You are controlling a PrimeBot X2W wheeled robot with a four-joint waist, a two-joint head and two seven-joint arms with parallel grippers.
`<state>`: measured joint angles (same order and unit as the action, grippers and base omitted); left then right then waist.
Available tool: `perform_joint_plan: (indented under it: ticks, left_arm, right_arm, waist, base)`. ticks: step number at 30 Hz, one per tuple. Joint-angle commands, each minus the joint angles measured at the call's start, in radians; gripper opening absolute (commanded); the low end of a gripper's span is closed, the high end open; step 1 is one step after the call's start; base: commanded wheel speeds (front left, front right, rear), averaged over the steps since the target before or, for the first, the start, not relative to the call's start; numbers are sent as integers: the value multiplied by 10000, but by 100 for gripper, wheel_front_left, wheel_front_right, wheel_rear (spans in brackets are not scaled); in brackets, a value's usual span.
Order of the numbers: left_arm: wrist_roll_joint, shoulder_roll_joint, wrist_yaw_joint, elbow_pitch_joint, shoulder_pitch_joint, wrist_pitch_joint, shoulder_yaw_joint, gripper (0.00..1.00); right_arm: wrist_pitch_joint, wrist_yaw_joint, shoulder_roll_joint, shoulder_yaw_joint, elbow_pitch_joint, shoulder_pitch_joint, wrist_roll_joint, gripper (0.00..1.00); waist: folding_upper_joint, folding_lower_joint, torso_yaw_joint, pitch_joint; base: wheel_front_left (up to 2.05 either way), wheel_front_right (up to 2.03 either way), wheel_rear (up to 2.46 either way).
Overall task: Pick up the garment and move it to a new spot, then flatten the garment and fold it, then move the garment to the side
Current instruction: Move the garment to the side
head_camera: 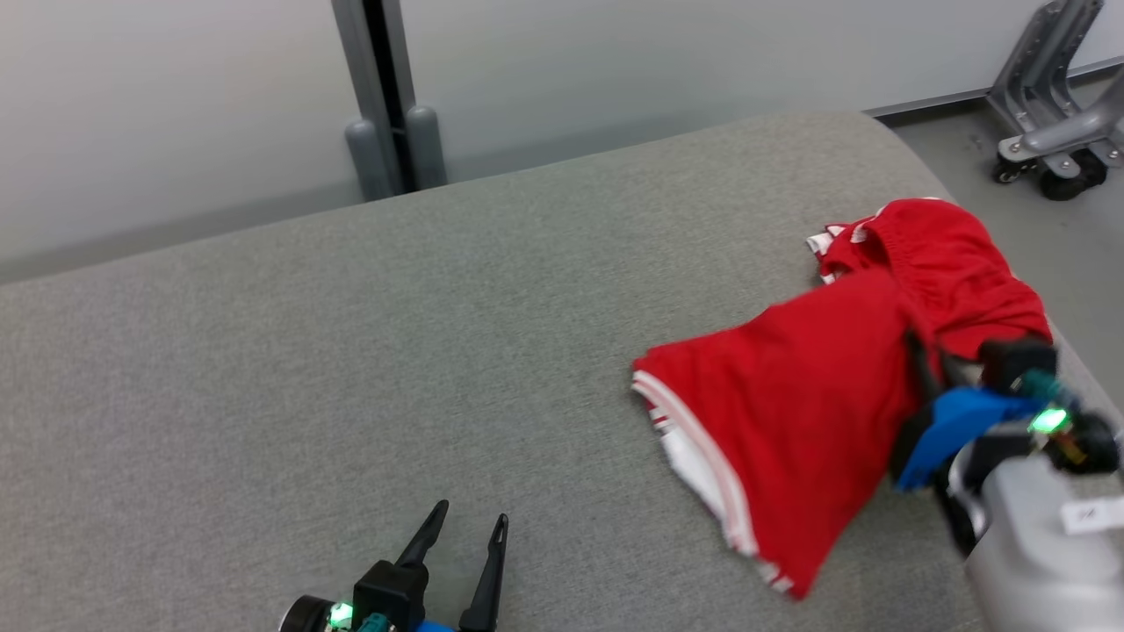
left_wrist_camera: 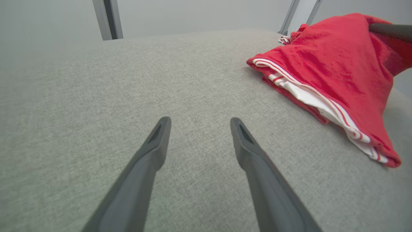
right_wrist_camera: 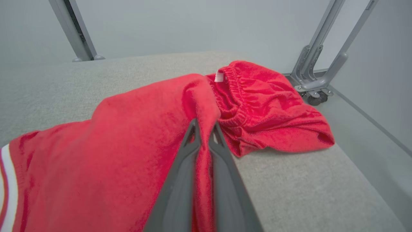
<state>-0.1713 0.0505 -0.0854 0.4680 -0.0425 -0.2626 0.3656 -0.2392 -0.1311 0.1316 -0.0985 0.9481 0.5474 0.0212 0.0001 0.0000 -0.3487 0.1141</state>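
Garment (head_camera: 817, 386) lay on the right side of a wide grey fabric-covered table (head_camera: 351, 351), close to the table's right edge and its rounded far-right corner. A pale wall (head_camera: 176, 105) ran behind the table, with a dark post (head_camera: 378, 96) against it. Grey floor (head_camera: 975, 149) showed past the right edge, and a metal wheeled stand (head_camera: 1049, 114) stood on it by the wall.

The garment was a pair of red shorts, bunched, not flat. One leg panel was drawn up off the table like a tent toward the robot's right arm. A second red garment lay slumped on the table farther back, just beside the edge.

A pale right forearm (head_camera: 1036, 544) came in from the lower right of the head view. The right gripper (right_wrist_camera: 204, 129) was clamped on a fold of the red cloth, fingers almost together with fabric pinched between them. The left gripper (head_camera: 470, 513) sat low over the near middle of the table, well apart from the garment. Its fingers were spread wide with nothing between them; contact with the table could not be told.

Small details: gathered elastic waistband (right_wrist_camera: 233, 93) on the second garment; white-and-red striped hem (head_camera: 702, 456) along the held garment's left side, its lower part resting on the table; tiny white label (right_wrist_camera: 220, 76) at the waistband.
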Motion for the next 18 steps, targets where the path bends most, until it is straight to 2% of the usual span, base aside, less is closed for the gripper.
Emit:
perform_joint_plan:
  ticks: [1, 5, 11, 12, 13, 14, 18]
  left_arm:
    - [146, 7, -75, 27, -238, -27, -140, 100]
    - [343, 19, -151, 64, -329, -27, -309, 100]
    - [588, 42, -291, 69, -532, -26, -534, 100]
    - [594, 41, -304, 75, -544, -27, -563, 100]
    - [624, 40, -324, 80, -562, -27, -592, 100]
    - [652, 37, -341, 77, -591, -27, -625, 100]
    - [657, 30, -377, 62, -666, -26, -824, 100]
  right_arm:
    - [71, 7, 367, -226, 66, 658, -317, 0]
    - [230, 7, 835, -946, 282, 1479, -957, 0]
    - [804, 7, 1771, -3551, 165, 2134, -2916, 0]
    - [900, 7, 1844, -4103, 45, 2105, -3265, 27]
    - [997, 5, 1845, -4635, -125, 2033, -3678, 41]
    - [1077, 5, 1777, -5174, -320, 1953, -4065, 100]
    - [805, 4, 1147, -6535, -925, 1875, -5221, 100]
  waist:
    - [-1, 0, 247, 249]
    - [-1, 0, 466, 480]
    - [-1, 0, 886, 806]
    - [-1, 0, 936, 844]
    - [-1, 0, 976, 868]
    - [-1, 0, 1014, 889]
    - [-1, 0, 1086, 904]
  base:
    - [0, 0, 0]
    - [0, 0, 0]
    - [0, 0, 0]
    - [0, 0, 0]
    - [0, 0, 0]
    - [0, 0, 0]
    - [0, 0, 0]
